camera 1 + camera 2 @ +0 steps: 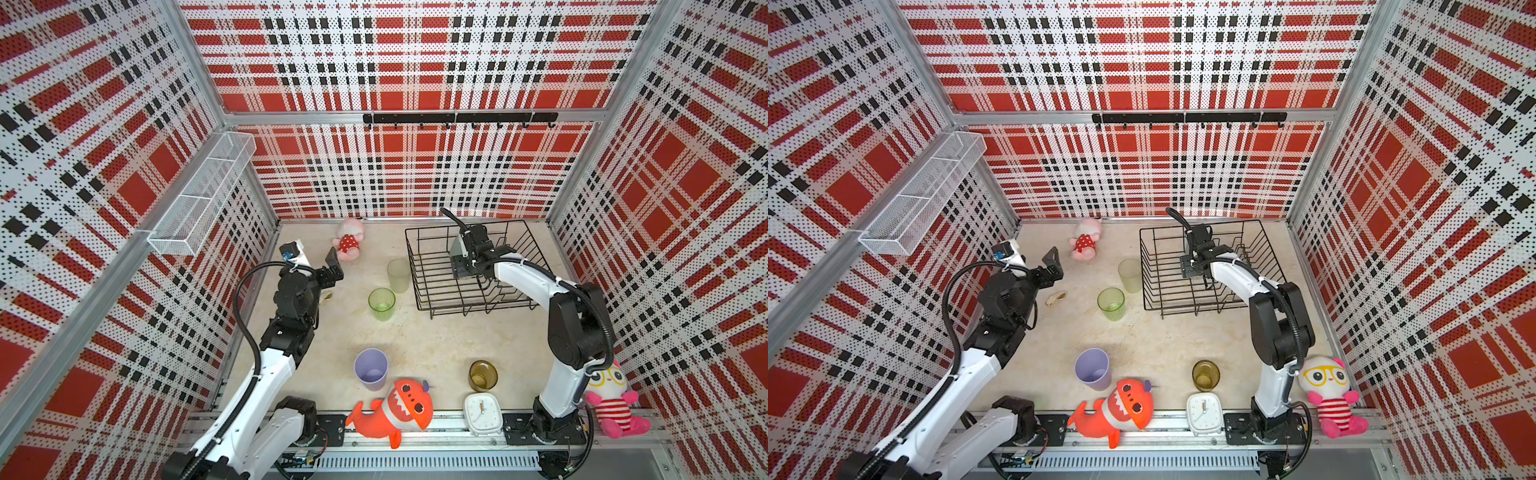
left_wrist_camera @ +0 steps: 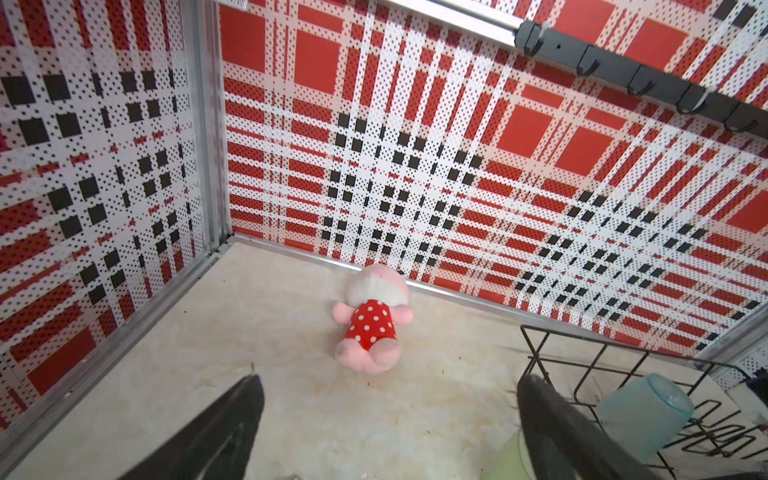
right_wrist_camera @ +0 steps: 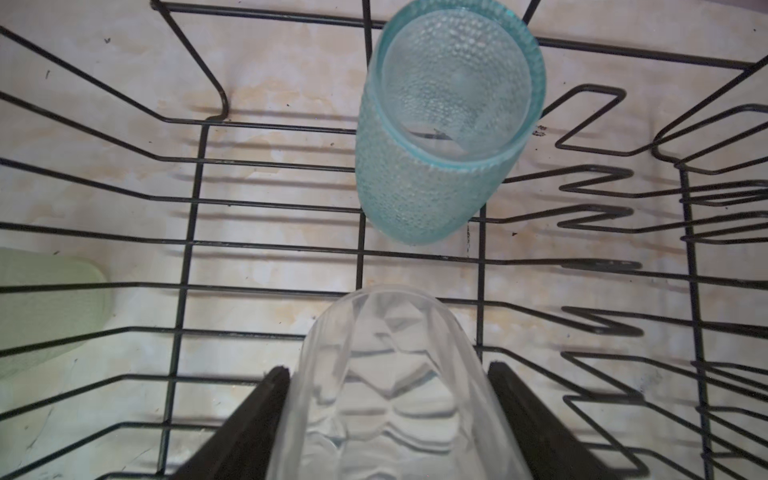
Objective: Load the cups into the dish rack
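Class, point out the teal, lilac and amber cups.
teal cup [image 3: 415,187]: right wrist view, dimpled side.
lilac cup [image 1: 371,368]: in a top view, inner wall.
amber cup [image 1: 483,376]: in a top view, inner base.

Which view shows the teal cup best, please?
The right wrist view: the teal cup is close, whole and sharp there, inside the rack. The left wrist view catches it only near the picture's edge, behind rack wires. In both top views I cannot make it out.
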